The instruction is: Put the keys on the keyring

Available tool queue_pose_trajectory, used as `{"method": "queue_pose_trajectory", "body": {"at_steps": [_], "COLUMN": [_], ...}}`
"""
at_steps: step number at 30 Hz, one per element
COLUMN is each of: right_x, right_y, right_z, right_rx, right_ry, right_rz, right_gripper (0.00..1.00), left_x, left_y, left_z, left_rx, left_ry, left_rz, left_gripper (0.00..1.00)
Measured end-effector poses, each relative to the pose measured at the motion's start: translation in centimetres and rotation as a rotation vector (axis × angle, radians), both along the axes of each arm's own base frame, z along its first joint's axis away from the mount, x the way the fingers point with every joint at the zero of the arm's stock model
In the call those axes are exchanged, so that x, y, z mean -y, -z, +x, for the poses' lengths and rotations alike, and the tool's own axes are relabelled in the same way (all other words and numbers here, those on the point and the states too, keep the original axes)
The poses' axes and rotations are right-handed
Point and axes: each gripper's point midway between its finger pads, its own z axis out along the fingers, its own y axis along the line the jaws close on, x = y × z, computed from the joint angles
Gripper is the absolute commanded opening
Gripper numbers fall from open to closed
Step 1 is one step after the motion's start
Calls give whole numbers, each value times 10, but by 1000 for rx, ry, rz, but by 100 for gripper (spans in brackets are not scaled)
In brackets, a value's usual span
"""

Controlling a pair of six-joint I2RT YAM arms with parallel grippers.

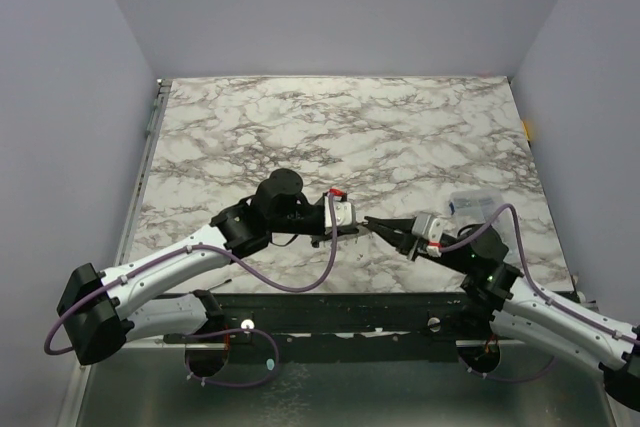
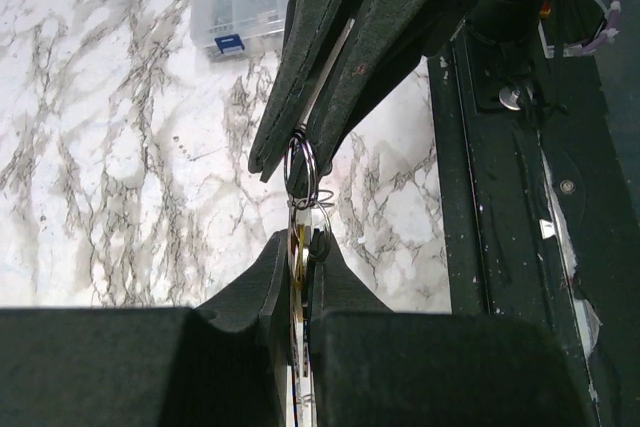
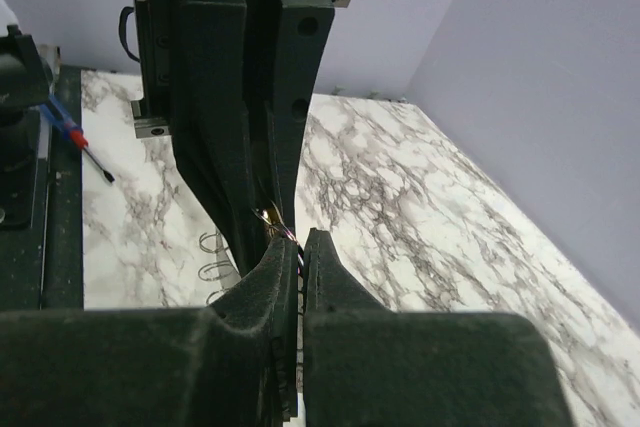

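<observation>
Above the near middle of the marble table my two grippers meet tip to tip. In the left wrist view my left gripper (image 2: 303, 242) is shut on the key (image 2: 297, 247), whose yellow-orange head shows between the pads. The thin grey keyring (image 2: 300, 165) hangs just beyond it, pinched in the tips of my right gripper (image 2: 300, 159), which comes in from above. The right wrist view shows my right gripper (image 3: 300, 243) shut on the ring's wire (image 3: 291, 237), with the key (image 3: 264, 215) in the left gripper's tips. From the top both grippers (image 1: 352, 230) (image 1: 376, 224) hide the small parts.
A clear plastic box (image 1: 475, 204) (image 2: 240, 2) stands on the table to the right of the grippers. The black mounting rail (image 1: 350, 312) (image 2: 500, 197) runs along the near edge. Grey walls close the table in on three sides.
</observation>
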Motion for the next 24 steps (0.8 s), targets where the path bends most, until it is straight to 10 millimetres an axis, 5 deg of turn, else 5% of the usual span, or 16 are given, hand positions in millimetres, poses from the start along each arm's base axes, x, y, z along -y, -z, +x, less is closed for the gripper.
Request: {"method": "queue_pose_trajectory", "body": {"at_steps": [3,9,15,19,24], "right_x": [0,-3,-1,5,11], "right_y": [0,-7,-30,-53,-57], "right_z": [3,9,12,11,4], "right_rx": [-28,-75,-20,22,3], "right_ry": [12,31,45,55,26], "right_rz": [64,109,-29,-127,-273], "right_gripper": [4,52,66,98,100], "left_x": [-1,-2,2,3,3], "left_y": [1,-1,-7,-4,-1], "left_z": [2,9,12,12,12], "left_rx": [0,16,50,51,46], "left_ry": [-13,-48,-53,-52,-53], "left_rz": [2,-1,-22,-14,-7], "left_gripper": [0,0,0,0,0]}}
